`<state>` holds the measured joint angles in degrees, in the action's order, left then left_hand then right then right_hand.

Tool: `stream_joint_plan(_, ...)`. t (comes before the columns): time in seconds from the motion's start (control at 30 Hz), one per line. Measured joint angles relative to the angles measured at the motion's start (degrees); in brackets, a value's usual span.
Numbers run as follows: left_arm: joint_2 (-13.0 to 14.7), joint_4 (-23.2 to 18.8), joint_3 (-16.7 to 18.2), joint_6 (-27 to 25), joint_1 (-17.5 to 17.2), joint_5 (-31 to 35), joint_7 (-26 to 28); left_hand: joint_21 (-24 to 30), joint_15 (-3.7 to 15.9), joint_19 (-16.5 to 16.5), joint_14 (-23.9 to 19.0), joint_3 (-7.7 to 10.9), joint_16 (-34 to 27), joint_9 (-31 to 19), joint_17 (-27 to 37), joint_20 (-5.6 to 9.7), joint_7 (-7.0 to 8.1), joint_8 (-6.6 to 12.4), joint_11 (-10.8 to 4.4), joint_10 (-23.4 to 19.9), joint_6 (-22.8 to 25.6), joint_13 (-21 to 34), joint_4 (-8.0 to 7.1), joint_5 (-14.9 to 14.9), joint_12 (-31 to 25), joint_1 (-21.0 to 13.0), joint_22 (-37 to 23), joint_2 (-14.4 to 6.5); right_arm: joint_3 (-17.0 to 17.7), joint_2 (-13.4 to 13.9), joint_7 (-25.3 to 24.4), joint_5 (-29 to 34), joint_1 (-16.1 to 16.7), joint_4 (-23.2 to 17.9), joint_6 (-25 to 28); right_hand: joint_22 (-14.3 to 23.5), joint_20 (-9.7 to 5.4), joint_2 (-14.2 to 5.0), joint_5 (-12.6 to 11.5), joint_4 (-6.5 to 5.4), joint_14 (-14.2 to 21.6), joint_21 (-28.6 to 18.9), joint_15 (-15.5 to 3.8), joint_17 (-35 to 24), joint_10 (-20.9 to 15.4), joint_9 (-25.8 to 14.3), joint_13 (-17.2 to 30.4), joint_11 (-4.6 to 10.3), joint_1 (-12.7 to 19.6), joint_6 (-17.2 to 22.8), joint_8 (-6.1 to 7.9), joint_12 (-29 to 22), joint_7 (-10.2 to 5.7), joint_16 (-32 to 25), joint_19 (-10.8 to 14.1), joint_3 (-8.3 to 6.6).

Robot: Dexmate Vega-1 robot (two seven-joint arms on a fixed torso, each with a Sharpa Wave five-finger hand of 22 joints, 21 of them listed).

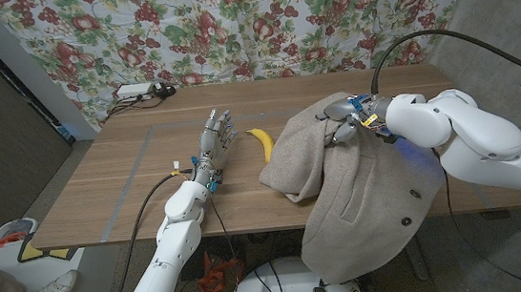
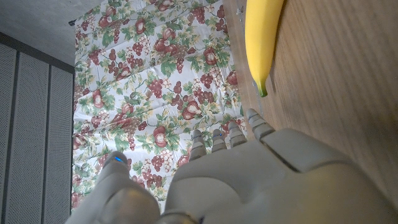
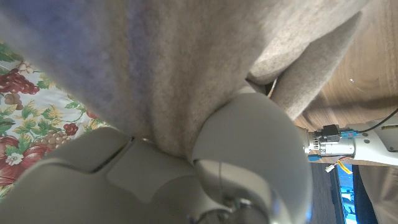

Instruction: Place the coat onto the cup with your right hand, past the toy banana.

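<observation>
Right hand [image 1: 346,119] is gripping the coat [image 1: 342,191], its fingers closed into the beige cloth near the far right part of the worktop [image 1: 121,193]; in the right wrist view the hand [image 3: 186,168] is showing with a fold of the coat [image 3: 205,56] drawn down between its thumb and palm. Most of the coat is lying bunched on the right half of the worktop, and its lower part, with a pocket seam showing, is hanging over the near edge. No cup can be made out in any picture, so whether one is lying under the cloth cannot be told.

Just to the left of the coat's bunched fold, the toy banana [image 1: 261,141] is lying on the bare wood, around the middle of the worktop, its near end right against the cloth. The left wrist view is showing the toy banana [image 2: 262,37] close up, its green tip pointing toward the left hand's fingertips [image 2: 258,121] without touching them.

Left hand [image 1: 214,143] is held up above the worktop left of the banana, holding nothing, its fingers stretched out and slightly apart, pointing toward the far edge.

At the far left corner a white power strip [image 1: 136,92] with dark cables is lying, and a floral curtain [image 1: 229,20] is hanging behind the far edge.
</observation>
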<state>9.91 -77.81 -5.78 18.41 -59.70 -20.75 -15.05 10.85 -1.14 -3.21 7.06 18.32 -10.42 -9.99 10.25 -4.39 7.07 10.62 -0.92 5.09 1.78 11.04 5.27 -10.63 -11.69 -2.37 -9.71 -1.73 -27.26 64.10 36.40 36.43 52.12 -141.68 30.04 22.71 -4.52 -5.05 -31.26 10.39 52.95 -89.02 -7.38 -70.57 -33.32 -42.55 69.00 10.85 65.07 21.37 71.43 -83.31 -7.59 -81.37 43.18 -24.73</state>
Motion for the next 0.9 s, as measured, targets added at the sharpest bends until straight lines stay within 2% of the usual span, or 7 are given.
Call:
stream_joint_plan(0.5,0.0,-0.2,0.2,-0.2,-0.2,-0.1,0.0,0.0,0.0,0.0,0.0,0.0,0.0,0.0,0.0,0.0,0.0,0.0,0.0,0.0,0.0,0.0,0.0,0.0,0.0,0.0,0.0,0.0,-0.8,-1.1,0.7,0.3,-0.6,1.4,-0.9,-0.1,0.14,0.01,0.5,0.0,-0.5,0.0,0.11,0.0,0.2,0.4,0.0,0.21,0.0,-0.3,0.44,0.5,-0.3,0.0,-0.5,0.0)
stream_joint_plan(0.7,0.1,-0.3,0.3,-0.5,-0.2,-0.1,0.0,0.0,0.0,0.0,0.0,0.0,0.0,0.0,0.0,0.0,0.0,0.0,0.0,0.0,0.0,0.0,0.0,0.0,0.0,0.0,0.0,0.0,-1.2,-1.5,0.9,0.5,-0.9,1.8,-1.1,-1.6,0.05,0.0,0.7,-0.01,-1.5,0.0,0.42,0.2,0.7,0.1,0.0,0.15,0.0,-0.5,0.8,0.5,-0.49,0.7,-1.0,0.0)
stream_joint_plan(0.8,0.1,-0.3,0.3,-0.6,-0.1,-0.1,-0.1,0.0,0.0,0.0,0.0,0.0,0.0,0.0,0.0,0.0,0.0,0.0,0.0,0.0,0.0,0.0,0.0,0.0,0.0,0.0,0.0,0.0,-1.2,-1.6,0.9,0.6,-0.9,1.9,-1.2,-3.6,0.08,0.02,0.7,-0.01,-2.8,0.3,0.73,1.5,1.0,0.4,0.0,0.41,-0.4,-1.0,1.06,2.6,-0.34,3.7,-1.0,0.01)
stream_joint_plan(0.9,0.1,0.0,0.3,-0.6,0.1,-0.1,-0.2,0.0,0.0,0.0,0.0,0.0,0.0,0.0,0.0,0.0,0.0,0.0,0.0,0.0,0.0,0.0,0.0,0.0,0.0,0.0,0.0,0.0,-1.2,-1.7,0.9,0.8,-0.9,1.9,-1.2,-6.9,0.26,0.21,0.7,-0.01,-3.2,1.1,0.93,6.0,1.0,2.1,0.0,0.41,-1.6,-1.4,0.12,6.4,-0.07,11.0,-0.8,0.01)
